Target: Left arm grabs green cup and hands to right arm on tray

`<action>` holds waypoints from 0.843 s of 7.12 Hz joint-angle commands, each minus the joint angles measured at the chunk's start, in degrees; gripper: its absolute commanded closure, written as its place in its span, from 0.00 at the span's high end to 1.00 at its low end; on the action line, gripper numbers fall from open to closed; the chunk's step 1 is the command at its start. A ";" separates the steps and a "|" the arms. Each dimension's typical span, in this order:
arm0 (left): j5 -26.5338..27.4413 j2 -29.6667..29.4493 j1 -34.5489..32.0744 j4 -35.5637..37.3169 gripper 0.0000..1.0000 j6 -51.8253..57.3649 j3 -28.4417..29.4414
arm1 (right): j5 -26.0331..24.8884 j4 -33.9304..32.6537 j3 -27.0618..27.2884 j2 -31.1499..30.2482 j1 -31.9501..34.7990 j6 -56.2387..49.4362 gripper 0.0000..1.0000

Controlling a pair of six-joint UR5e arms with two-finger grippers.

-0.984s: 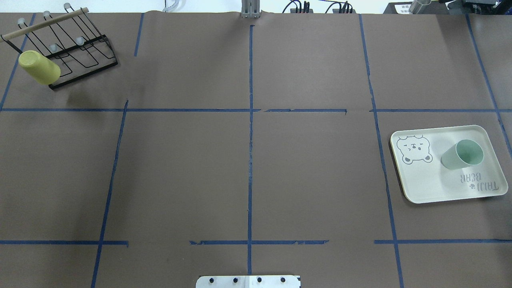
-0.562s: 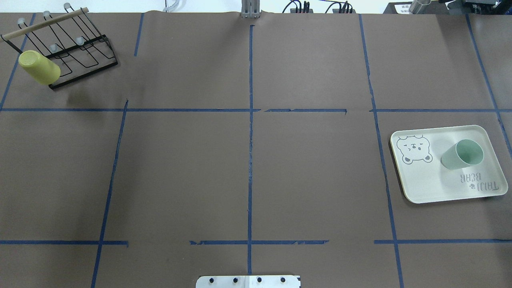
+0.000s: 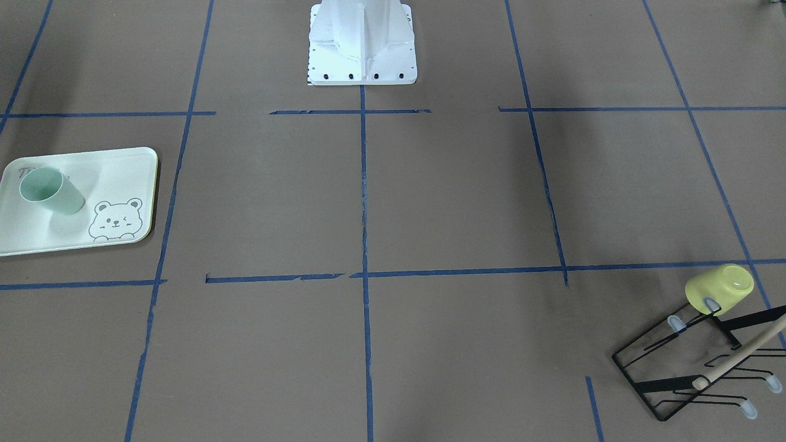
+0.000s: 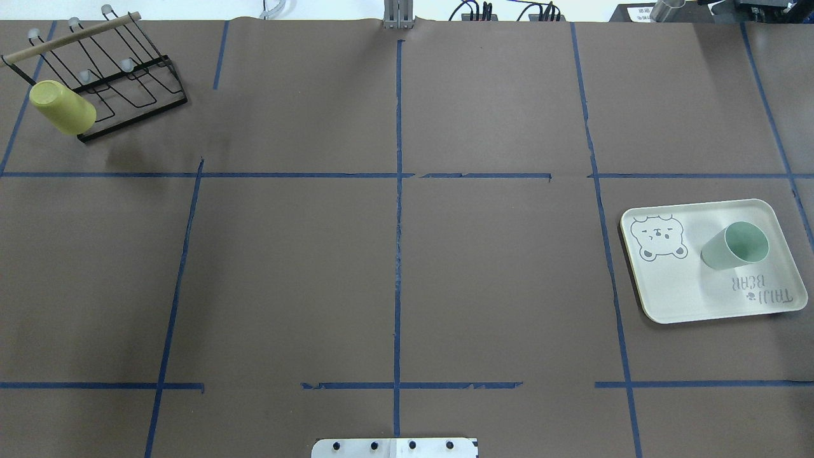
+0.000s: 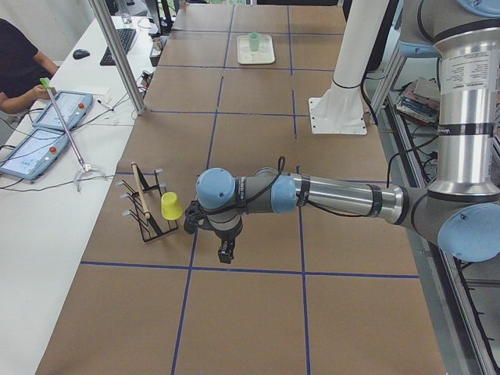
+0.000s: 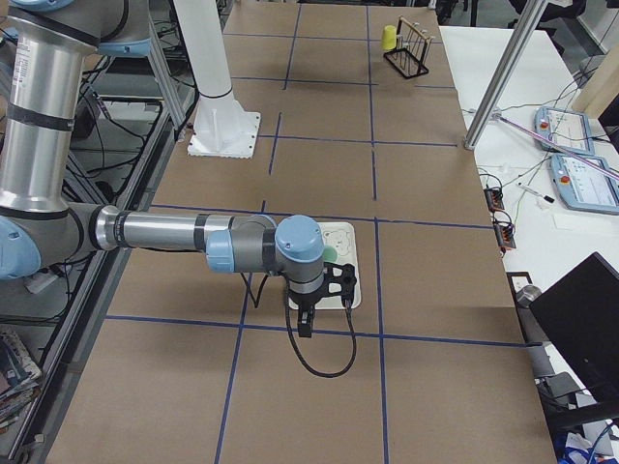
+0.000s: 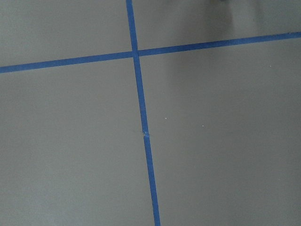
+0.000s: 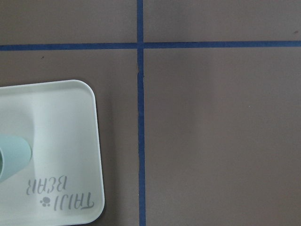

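Green cup (image 4: 736, 245) stands mouth-up on the tray (image 4: 674, 292), so delivery looks complete; my left gripper (image 5: 225, 251) and right gripper (image 6: 304, 324) hang clear of both, fingers wide open.

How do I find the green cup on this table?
Find the pale tray with a bear drawing, on the robot's right. The green cup stands on it, open end up, beside the bear. The only other cup is yellow, tipped on a black rack far away.
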 commanded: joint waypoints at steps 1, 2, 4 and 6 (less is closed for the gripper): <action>-0.14 0.07 -0.03 -1.60 1.00 -0.10 0.89 | 2.38 -5.76 0.46 2.27 -1.37 -0.29 1.00; -0.06 0.68 -0.03 -1.69 1.00 -0.10 1.07 | 2.57 -5.96 0.37 2.46 -1.64 -0.29 1.00; 0.03 0.77 -0.03 -1.78 1.00 -0.10 0.99 | 2.48 -5.79 0.63 2.46 -1.74 -0.11 1.00; 0.12 1.03 -0.03 -1.78 1.00 -0.27 0.90 | 2.57 -5.79 1.07 2.46 -1.74 -0.11 1.00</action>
